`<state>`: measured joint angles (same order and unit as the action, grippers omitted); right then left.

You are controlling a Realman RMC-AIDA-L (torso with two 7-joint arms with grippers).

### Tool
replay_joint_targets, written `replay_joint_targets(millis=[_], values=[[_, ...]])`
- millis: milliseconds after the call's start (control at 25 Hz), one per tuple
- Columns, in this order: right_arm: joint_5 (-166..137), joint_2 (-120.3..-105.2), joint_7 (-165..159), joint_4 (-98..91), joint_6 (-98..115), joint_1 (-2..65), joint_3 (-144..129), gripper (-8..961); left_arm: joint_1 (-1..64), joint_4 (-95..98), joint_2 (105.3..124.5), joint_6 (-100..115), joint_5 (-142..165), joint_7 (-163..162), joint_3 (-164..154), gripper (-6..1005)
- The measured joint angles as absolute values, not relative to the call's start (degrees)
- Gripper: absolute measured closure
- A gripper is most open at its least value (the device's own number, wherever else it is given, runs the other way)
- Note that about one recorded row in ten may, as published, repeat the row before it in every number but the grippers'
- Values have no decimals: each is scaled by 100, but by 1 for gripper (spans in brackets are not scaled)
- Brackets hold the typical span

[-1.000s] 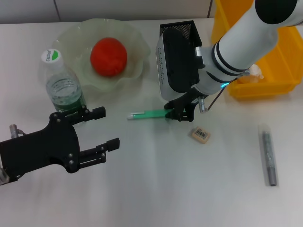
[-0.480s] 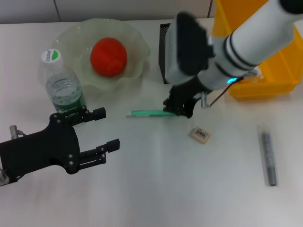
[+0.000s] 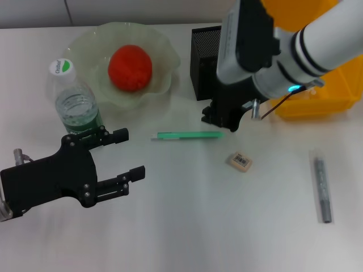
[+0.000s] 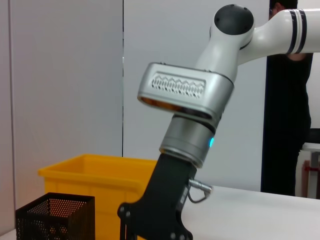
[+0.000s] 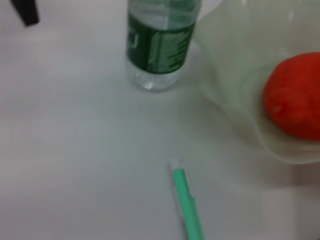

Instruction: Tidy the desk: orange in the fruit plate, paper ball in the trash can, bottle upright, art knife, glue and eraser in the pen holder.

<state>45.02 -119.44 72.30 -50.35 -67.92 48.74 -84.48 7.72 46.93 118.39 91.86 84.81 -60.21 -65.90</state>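
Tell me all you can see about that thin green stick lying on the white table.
The art knife is a slim mint-green stick with a pale whitish tip, smooth like plastic. It lies flat on the desk, its tip toward the bottle and its other end just below the right gripper, which hangs near the pen holder. That gripper does not touch the knife. Nothing else touches it.

Lab-like room: plain grey wall panels (image 4: 60, 75), white desk (image 3: 187, 226).
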Motion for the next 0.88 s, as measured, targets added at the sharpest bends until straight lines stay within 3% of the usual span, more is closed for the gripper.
replay_joint_targets(millis=[520,880], values=[[4511,-11976,6939,-4896,-6311,4955,-9376,699,816,4693,11839,9181,8481,-6086,-6585,268],[4658,-11989,6950,-4488,-6140,5145,-9475,671,844,4693,11839,9167,8481,-6091,-6599,268]])
